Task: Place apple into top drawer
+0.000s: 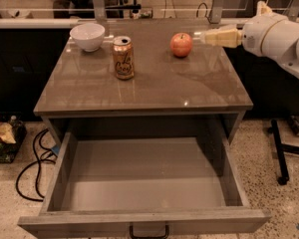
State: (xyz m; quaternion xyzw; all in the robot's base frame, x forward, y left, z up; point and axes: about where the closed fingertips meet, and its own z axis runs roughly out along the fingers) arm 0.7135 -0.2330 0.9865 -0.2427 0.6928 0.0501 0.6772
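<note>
The hand (pixel 205 36) is held just beside the apple (pixel 181 45), perhaps touching it; it is wide open. The apple is set on the bench (pixel 154 88), where it could be nudged sideways by the hand and rolled off, missing the open drawer (pixel 144 176).

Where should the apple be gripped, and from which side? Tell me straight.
Grip the apple across its round middle, coming in level from the view's right, where the gripper hovers close beside it. It sits free on the cabinet top with its sides bare. The can and the bowl stand well off to its left.
</note>
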